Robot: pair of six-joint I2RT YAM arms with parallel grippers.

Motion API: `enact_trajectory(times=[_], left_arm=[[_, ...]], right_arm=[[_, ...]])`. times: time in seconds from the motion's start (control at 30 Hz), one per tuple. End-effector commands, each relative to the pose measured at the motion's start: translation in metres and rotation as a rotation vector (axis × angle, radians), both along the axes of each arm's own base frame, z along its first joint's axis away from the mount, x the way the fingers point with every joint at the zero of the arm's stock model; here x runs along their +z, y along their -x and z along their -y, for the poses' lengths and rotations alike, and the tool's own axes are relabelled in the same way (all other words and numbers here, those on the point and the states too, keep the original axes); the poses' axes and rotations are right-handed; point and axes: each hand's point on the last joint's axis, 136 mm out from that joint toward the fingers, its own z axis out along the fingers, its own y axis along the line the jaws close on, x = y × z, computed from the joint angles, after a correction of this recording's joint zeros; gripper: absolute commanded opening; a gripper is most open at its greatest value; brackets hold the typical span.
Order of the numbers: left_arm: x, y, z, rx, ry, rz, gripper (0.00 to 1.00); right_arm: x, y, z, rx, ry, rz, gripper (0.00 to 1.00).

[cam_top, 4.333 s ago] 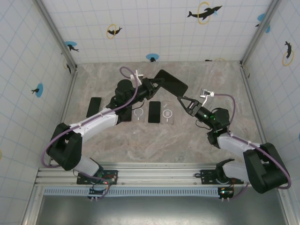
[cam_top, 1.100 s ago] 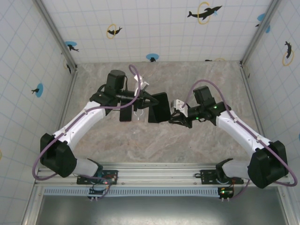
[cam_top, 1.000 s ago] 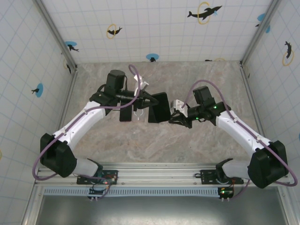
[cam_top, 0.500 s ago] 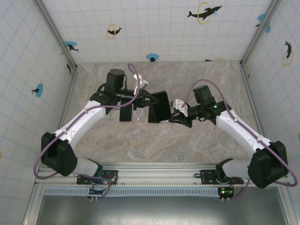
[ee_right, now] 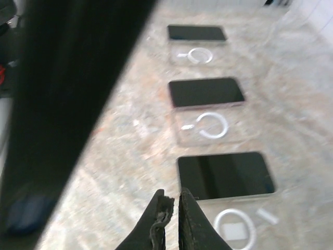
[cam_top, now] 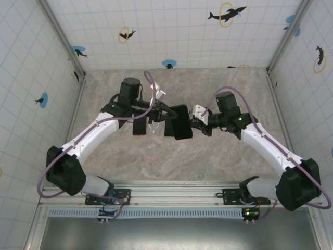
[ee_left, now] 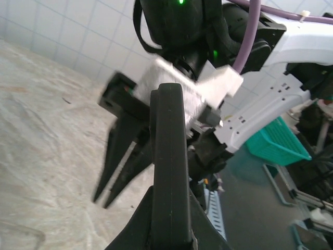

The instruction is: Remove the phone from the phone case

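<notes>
A black phone in its dark case hangs above the middle of the table, and phone and case cannot be told apart. My left gripper is shut on its left end. In the left wrist view the phone stands edge-on between my left gripper's two fingers. My right gripper hovers just off the phone's right edge, shut, nothing between its fingers. From the left wrist it shows blurred behind the phone as the right gripper. In the right wrist view the right gripper is apart from the phone's dark bulk.
Below the held phone a row lies on the marble table: bare black phones alternate with clear ring-marked cases. Tiled walls close in the left, back and right sides.
My right gripper has moved down off the phone's lower right corner and closed its jaws. The held phone now sits slightly lower and further right.
</notes>
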Motion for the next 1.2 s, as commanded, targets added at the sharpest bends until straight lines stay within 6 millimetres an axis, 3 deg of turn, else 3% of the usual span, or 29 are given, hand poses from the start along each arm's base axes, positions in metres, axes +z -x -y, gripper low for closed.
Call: enact_trajectory(times=[0.0, 0.1, 0.23, 0.37, 0.57, 0.83, 1.17], left_arm=[[0.006, 0.016, 0.003, -0.082, 0.034, -0.042, 0.00], [0.002, 0.013, 0.002, -0.046, 0.014, -0.029, 0.00], [0.012, 0.000, -0.001, 0.027, 0.023, 0.038, 0.00], [0.029, -0.007, -0.005, 0.062, 0.060, 0.102, 0.00], [0.032, -0.014, -0.005, 0.067, 0.063, 0.129, 0.00], [0.038, -0.019, -0.004, 0.071, 0.067, 0.144, 0.00], [0.031, -0.015, -0.004, 0.041, 0.071, 0.099, 0.00]], right_arm=[[0.048, -0.015, -0.008, -0.028, -0.119, 0.168, 0.13], [0.049, -0.011, -0.011, 0.002, -0.127, 0.124, 0.14], [0.034, -0.008, -0.002, -0.030, -0.093, 0.074, 0.17], [0.006, 0.008, 0.010, -0.037, -0.020, -0.022, 0.26], [-0.008, 0.035, 0.020, -0.002, 0.035, -0.107, 0.38], [-0.013, 0.052, 0.015, 0.069, 0.032, -0.163, 0.39], [-0.003, 0.045, 0.007, 0.075, -0.025, -0.151, 0.32]])
